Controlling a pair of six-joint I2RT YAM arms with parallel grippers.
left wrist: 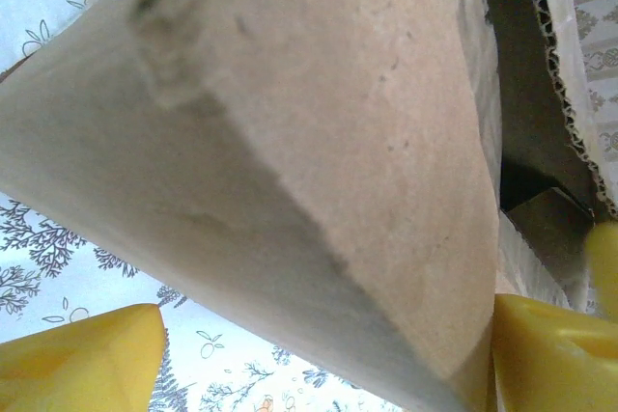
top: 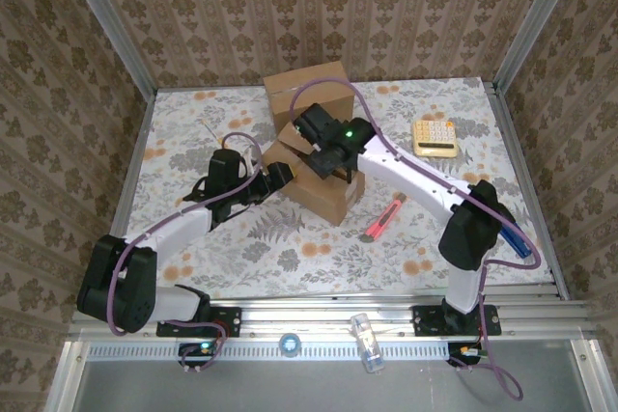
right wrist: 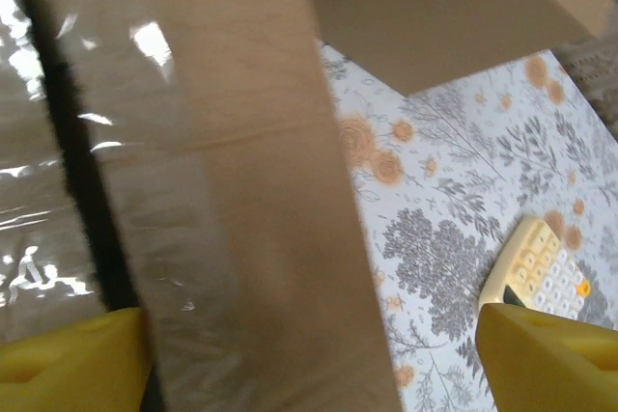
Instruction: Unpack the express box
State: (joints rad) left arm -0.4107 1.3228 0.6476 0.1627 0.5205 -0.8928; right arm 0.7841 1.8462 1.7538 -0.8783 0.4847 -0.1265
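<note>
The express box (top: 326, 196) is a brown cardboard carton in the middle of the table, with its flaps partly up. My left gripper (top: 280, 177) is at its left side, open. A brown flap (left wrist: 319, 142) slants between the yellow fingers (left wrist: 82, 359); it lies close to the right finger and apart from the left one. My right gripper (top: 326, 159) hangs over the box top, open. A taped flap (right wrist: 222, 142) stands between its fingers (right wrist: 550, 359), next to the left one, with a wide gap to the right one.
A second closed cardboard box (top: 307, 92) stands behind the first. A cream calculator (top: 435, 136) lies at the back right, also in the right wrist view as the calculator (right wrist: 536, 272). A red utility knife (top: 383, 219) lies right of the box. A small bottle (top: 366, 341) rests on the front rail.
</note>
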